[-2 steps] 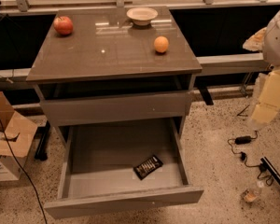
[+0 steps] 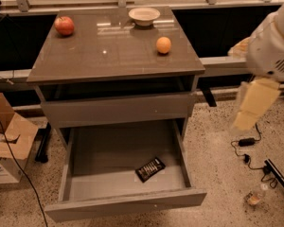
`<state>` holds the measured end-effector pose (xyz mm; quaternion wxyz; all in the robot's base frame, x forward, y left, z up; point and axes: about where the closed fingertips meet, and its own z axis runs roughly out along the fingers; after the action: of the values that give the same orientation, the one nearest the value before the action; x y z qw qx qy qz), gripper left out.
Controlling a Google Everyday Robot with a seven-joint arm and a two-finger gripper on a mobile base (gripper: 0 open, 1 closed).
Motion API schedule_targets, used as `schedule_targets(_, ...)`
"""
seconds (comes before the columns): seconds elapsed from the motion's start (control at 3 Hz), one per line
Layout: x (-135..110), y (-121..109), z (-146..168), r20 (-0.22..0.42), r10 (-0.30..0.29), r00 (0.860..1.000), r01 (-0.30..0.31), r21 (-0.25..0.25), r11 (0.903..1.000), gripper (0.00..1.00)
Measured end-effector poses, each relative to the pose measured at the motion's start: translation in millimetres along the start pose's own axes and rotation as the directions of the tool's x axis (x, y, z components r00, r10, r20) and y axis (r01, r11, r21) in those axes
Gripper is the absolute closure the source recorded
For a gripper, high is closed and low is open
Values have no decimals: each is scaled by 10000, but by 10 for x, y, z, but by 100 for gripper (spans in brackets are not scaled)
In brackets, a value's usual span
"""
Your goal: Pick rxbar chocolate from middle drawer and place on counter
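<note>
Our gripper (image 2: 250,109) hangs on the right, well apart from the middle drawer (image 2: 128,205). We cannot tell if it is open or closed. We see the rxbar chocolate (image 2: 150,169) lying flat in the open drawer, near its front. An orange (image 2: 164,45) sits on the counter (image 2: 109,53).

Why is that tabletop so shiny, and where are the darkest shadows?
Camera view: light glares in streaks on the counter near the bowl. Camera view: the darkest shadow fills the gap beneath the counter; the middle drawer and rxbar chocolate are evenly lit. Camera view: the gripper hangs pale, right of the counter.
</note>
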<state>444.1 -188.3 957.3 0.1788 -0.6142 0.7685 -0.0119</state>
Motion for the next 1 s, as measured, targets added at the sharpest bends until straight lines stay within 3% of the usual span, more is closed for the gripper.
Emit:
schedule_targets(0.33,-459,198,571,1350,-285,9904,362,-551,9978,0)
schedule_targets(0.67,-750,325,1019,2456,-265,9690,532,-1029,9933,0)
schedule_targets(1.0,-929,356,1747,3608,93,9326,663,-1967,9782,0)
